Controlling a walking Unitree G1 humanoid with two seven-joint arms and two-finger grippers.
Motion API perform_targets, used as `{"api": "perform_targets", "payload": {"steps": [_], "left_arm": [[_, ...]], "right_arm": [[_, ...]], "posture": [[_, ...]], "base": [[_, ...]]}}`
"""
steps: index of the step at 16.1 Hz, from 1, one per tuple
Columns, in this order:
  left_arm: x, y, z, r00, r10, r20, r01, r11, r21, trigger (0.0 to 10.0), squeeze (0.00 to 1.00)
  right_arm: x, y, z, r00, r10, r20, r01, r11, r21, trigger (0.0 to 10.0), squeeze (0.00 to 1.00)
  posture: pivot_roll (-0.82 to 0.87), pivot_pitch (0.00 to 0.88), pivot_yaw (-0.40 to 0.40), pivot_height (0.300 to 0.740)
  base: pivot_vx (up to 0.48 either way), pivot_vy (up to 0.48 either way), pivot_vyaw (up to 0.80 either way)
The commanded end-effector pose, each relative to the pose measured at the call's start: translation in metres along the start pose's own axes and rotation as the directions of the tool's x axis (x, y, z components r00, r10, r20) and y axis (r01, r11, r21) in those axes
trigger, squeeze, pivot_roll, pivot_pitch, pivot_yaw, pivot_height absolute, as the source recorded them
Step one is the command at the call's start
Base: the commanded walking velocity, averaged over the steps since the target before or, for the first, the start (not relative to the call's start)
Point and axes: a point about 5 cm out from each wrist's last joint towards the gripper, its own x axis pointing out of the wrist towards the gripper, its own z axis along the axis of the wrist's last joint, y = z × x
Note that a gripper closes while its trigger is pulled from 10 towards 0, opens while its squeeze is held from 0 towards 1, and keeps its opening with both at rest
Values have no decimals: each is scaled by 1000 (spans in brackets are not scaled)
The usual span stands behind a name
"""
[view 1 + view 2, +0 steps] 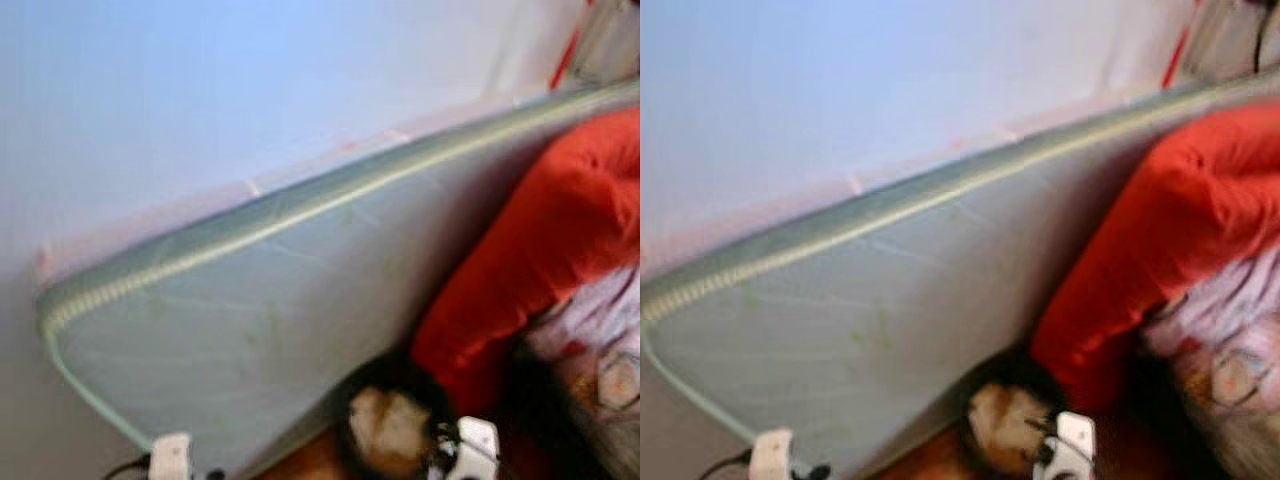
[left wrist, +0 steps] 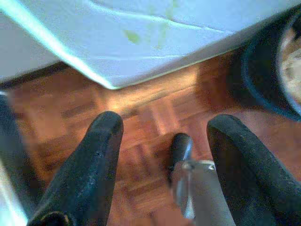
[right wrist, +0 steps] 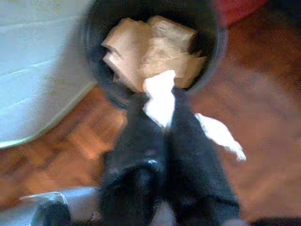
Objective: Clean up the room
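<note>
A black bin (image 1: 352, 400) holding crumpled brown paper (image 3: 150, 47) stands on the parquet floor at the foot of a leaning mattress. My right gripper (image 3: 160, 110) is shut on a white crumpled scrap of paper (image 3: 157, 89), held right at the bin's near rim (image 3: 117, 96). More of the same scrap (image 3: 218, 134) sticks out beside the fingers. Low over bare parquet hangs my left gripper (image 2: 167, 122), open and holding nothing, with the bin's edge (image 2: 258, 80) off to one side.
A pale green mattress (image 1: 260, 320) leans against the white wall (image 1: 200, 90). Red bedding (image 1: 540, 250) and patterned cloth (image 1: 600, 340) are piled to the right of the bin. The head views are blurred. Parquet floor (image 2: 155, 103) lies under the mattress corner.
</note>
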Motion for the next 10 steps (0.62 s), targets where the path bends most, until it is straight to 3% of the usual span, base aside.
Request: {"api": "perform_targets", "payload": {"steps": [1, 7, 10], "left_arm": [[-3, 9, -7, 999, 29, -21, -29, 999, 27, 10000, 0], [1, -2, 2, 1000, 20, -15, -20, 999, 35, 10000, 0], [2, -3, 5, 999, 29, -13, -29, 999, 25, 10000, 0]], "right_arm": [[-3, 0, -13, 999, -5, -40, 6, 1000, 19, 10000, 0], [-3, 1, -12, 999, -4, -39, 5, 1000, 19, 10000, 0], [-3, 1, -12, 999, -1, -37, 1, 1000, 18, 10000, 0]], "posture": [[92, 0, 14, 740], [94, 0, 13, 740], [94, 0, 13, 740]], "base": [[0, -390, 0], [0, -425, 0], [0, -104, 0]]}}
